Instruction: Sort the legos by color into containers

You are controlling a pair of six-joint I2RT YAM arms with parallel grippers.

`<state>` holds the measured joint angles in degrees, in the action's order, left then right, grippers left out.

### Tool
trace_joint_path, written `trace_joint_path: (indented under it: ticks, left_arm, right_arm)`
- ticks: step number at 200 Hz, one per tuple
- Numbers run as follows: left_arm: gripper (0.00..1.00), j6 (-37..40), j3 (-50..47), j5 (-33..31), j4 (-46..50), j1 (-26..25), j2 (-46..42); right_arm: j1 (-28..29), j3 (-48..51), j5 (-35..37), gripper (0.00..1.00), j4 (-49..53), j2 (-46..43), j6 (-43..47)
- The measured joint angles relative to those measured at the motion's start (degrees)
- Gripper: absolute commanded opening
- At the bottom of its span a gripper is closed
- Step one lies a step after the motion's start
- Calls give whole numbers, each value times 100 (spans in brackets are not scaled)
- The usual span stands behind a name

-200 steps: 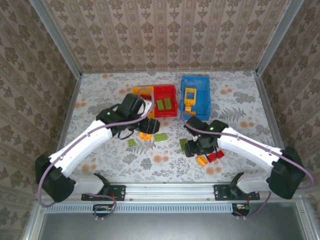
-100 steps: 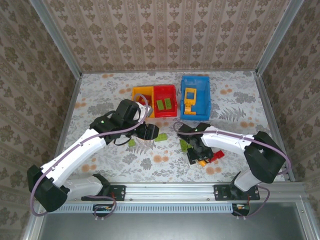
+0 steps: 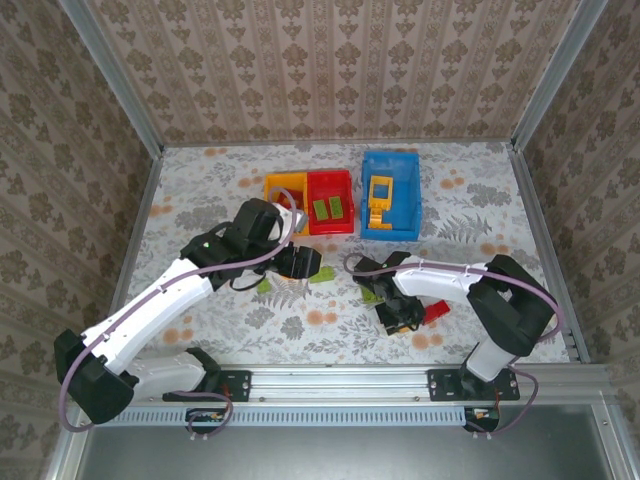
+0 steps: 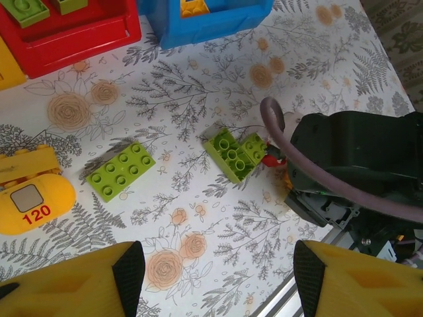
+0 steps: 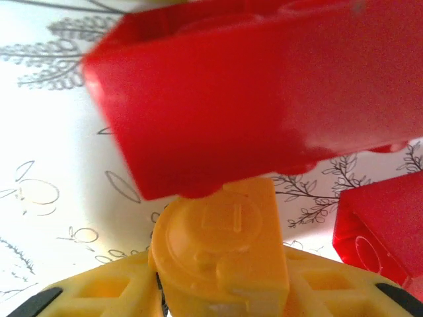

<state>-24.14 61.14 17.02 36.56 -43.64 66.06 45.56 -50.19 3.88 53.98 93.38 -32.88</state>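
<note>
- Orange brick [image 5: 221, 251] sits on the tabletop [image 3: 200, 190], near the front edge on the right side. It is wedged between the jaws of the right gripper [image 3: 398, 316], which grip it on both flanks.
- Red brick [image 5: 264, 92] lies just beyond it, close enough to snag on a lift; whether the two touch I cannot tell.
- Blue bin [image 3: 405, 195] holds orange pieces and stands straight ahead of this gripper, away from the arm bases. The right arm is much the nearer, so a lift and forward carry looks like the next move.
- Left gripper [image 4: 215, 284] hangs with its jaws wide apart and empty, with two green bricks [image 4: 121, 170] ahead of it.
</note>
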Motion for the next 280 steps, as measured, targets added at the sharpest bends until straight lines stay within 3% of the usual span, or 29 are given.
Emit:
trace_joint_path:
  ticks: [27, 53, 88, 122, 156, 180, 231, 280]
  left_arm:
    - [64, -96, 0, -4, -68, -22, 0]
    - [64, -188, 39, -31, -105, -22, 0]
    - [64, -275, 520, -184, -140, -22, 101]
    - [64, -313, 1137, -424, -339, -20, 450]
    - [64, -313, 1355, -557, -474, -20, 737]
    - [64, -313, 1355, -614, -479, -20, 748]
    - [65, -313, 1281, -723, -433, -20, 702]
    - [65, -310, 953, -807, -166, -20, 621]
  right_arm:
    - [7, -20, 33, 30, -2, -138, -20]
    - [-70, -262, 138, 29, 160, -811, -35]
    - [-1047, -1484, 203, 29, 175, -1355, 127]
    - [-1921, -2977, 295, 29, -188, -280, 442]
    - [-2312, -4142, 483, 29, -433, 1250, 553]
    - [-2468, -4478, 551, 35, -452, 1932, 573]
    - [-2544, -4538, 562, 54, -457, 2321, 579]
    - [-2533, -4524, 557, 55, -505, 2181, 619]
